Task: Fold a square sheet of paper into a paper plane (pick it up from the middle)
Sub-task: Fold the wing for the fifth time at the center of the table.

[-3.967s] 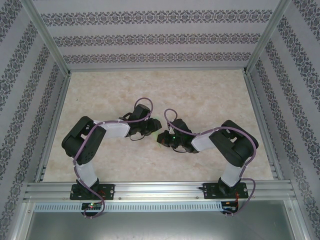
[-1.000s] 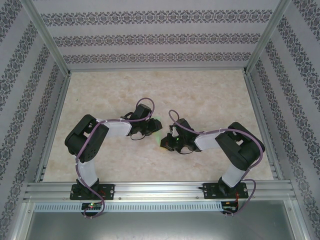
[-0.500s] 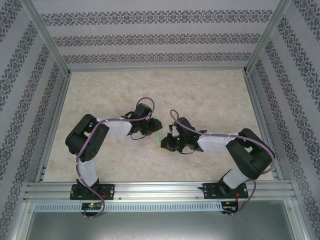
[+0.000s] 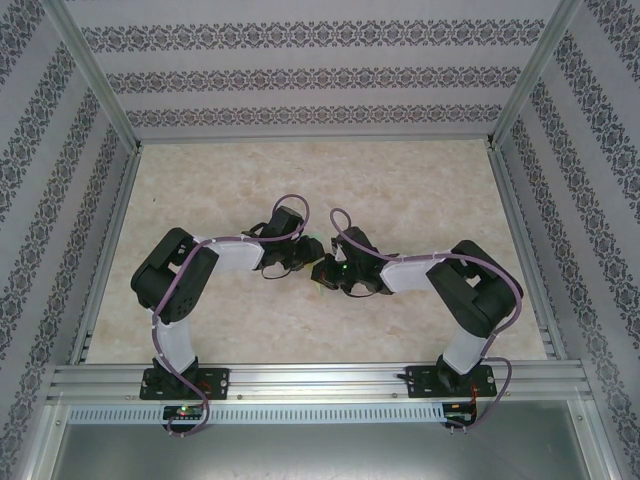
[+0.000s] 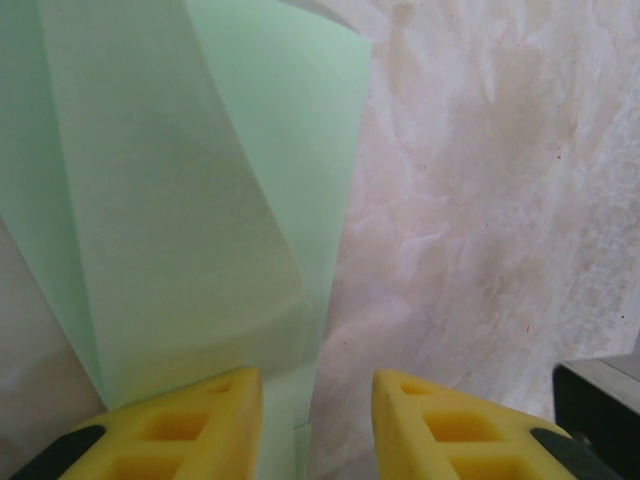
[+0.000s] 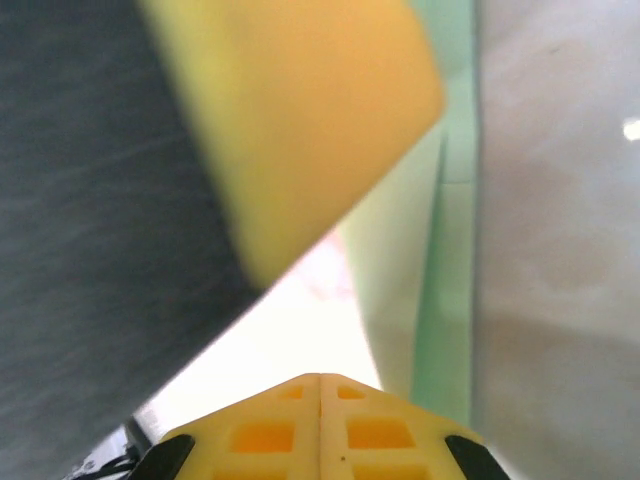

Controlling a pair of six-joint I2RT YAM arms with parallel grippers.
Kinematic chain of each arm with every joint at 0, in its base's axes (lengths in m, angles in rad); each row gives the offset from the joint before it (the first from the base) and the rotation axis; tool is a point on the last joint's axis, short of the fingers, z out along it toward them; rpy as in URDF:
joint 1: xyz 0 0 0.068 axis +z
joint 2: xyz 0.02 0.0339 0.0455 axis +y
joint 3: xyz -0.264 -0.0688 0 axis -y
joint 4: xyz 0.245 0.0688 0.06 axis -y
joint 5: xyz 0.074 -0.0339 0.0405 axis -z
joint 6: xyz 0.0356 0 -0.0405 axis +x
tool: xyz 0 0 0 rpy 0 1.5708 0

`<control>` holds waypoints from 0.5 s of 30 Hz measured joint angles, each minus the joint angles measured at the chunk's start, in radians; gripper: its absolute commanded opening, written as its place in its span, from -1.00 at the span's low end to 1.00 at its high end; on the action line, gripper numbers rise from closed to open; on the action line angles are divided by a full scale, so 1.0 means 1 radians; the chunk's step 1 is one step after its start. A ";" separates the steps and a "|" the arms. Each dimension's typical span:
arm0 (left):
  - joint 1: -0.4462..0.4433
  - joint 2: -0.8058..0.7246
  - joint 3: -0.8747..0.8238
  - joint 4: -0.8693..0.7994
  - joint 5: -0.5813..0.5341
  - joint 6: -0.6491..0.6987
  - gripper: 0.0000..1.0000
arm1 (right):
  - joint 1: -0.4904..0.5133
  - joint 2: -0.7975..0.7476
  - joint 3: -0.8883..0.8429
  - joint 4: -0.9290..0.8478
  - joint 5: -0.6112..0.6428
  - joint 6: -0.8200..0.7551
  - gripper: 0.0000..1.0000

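The paper plane (image 5: 190, 200) is pale mint-green paper folded into long overlapping flaps, lying on the marbled table. In the left wrist view it covers the left half, and a narrow strip of it runs down between my left gripper's (image 5: 315, 385) yellow fingers, close to the left finger (image 5: 190, 420). Those jaws stand apart. My right gripper (image 6: 320, 378) is shut with nothing between its pads. It sits just beside the paper's folded edge (image 6: 445, 260) and close under the left gripper's yellow finger (image 6: 300, 110). From above, both grippers (image 4: 303, 252) (image 4: 322, 272) meet at mid-table over a sliver of green (image 4: 313, 240).
The marbled tabletop (image 4: 400, 180) is bounded by aluminium rails (image 4: 110, 250) and patterned walls on three sides. Both arm bases are bolted to the near rail (image 4: 320, 375). Bare table lies to the right of the paper (image 5: 480, 200).
My right gripper has moved up and left, closer to the left gripper and the paper, and its elbow has swung back inward. The left arm has hardly moved.
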 measured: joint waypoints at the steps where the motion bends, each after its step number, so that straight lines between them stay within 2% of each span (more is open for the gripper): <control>1: 0.000 0.000 0.000 0.000 0.000 0.000 -0.28 | 0.000 0.004 0.000 -0.003 0.011 0.000 -0.89; 15: 0.000 0.002 0.002 0.000 0.012 0.000 -0.28 | -0.009 0.019 -0.024 -0.019 0.004 -0.055 -0.91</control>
